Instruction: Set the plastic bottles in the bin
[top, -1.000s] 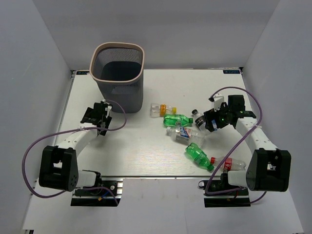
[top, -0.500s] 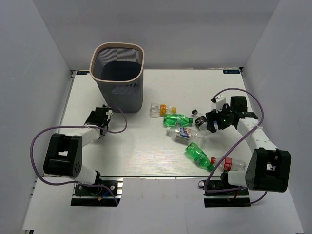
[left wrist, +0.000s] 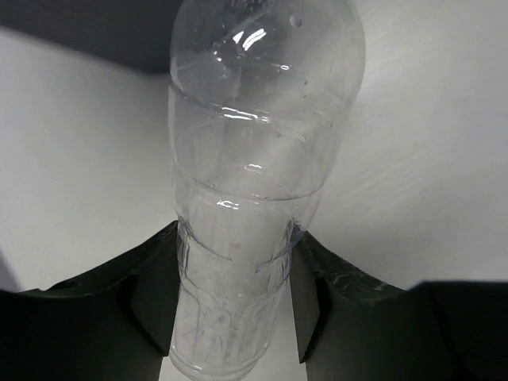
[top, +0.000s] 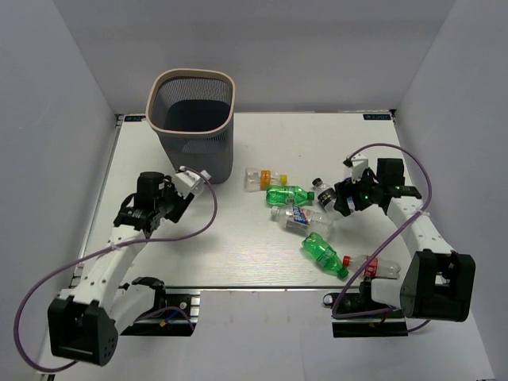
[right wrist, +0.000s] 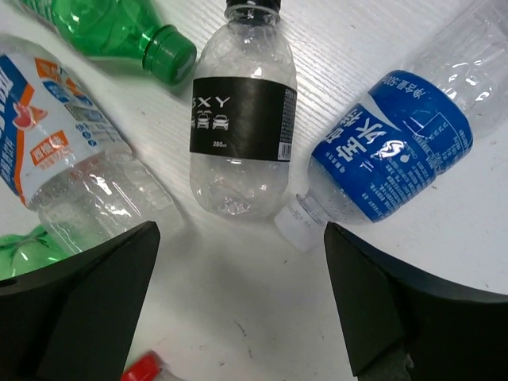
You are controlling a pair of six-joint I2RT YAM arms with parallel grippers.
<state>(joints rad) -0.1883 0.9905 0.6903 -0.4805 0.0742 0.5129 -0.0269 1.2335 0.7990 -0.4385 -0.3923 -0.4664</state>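
Observation:
My left gripper (top: pixel 176 195) is shut on a clear, label-free plastic bottle (left wrist: pixel 254 159), gripped near its base between both fingers (left wrist: pixel 159 302). In the top view this bottle (top: pixel 191 179) points at the foot of the dark mesh bin (top: pixel 198 155). My right gripper (top: pixel 343 198) hangs open over the bottle pile, its fingers either side of a black-labelled bottle (right wrist: pixel 242 119) (top: pixel 321 191). Next to that one lie a blue-labelled bottle with a white cap (right wrist: pixel 389 159) and a green bottle (right wrist: pixel 119 32).
More bottles lie mid-table: an orange-capped one (top: pixel 258 178), a green one (top: pixel 286 194), a blue-labelled one (top: pixel 298 216), a second green one (top: pixel 324 252) and a red-capped one (top: pixel 378 267) near the front edge. White walls enclose the table.
My left gripper has shut on the clear bottle, and the arm has swung it round to point toward the bin. The right gripper stays open and has hardly moved over the pile.

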